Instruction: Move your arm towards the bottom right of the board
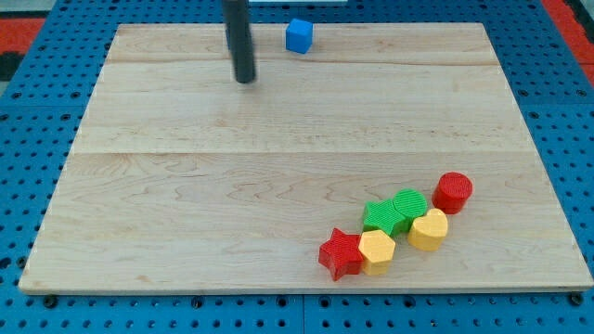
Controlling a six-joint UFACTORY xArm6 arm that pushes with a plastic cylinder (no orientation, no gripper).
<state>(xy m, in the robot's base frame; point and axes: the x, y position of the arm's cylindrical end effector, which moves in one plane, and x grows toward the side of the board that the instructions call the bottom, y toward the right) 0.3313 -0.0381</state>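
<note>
Pale wood board (186, 186) filled most of the view, lying on a blue pegboard table (19, 111). No gripper or fingers on this rig, so there was no open or shut state to record; the arm ended in a plain dark rod.

My tip (245, 81) was moving near the view's top, left of centre. The goal, the board's bottom right corner (557, 269), lay diagonally down and to the view's right, well apart from the tip.

A cluster of six blocks sat in the lower right part of the board, running up and to the right: red star (341, 254), yellow hexagon (377, 250), green block of unclear shape (380, 216), second green block, ribbed and roughly round (408, 204), yellow block, rounded (428, 229), red cylinder (453, 191). Judgement: this cluster lay close to the straight diagonal from tip to corner, so a direct path would likely plough into it; passing right of the red cylinder would avoid contact.

Blue cube (299, 35) stood near the top edge, just right of the rod, off the diagonal and not a likely obstacle.
</note>
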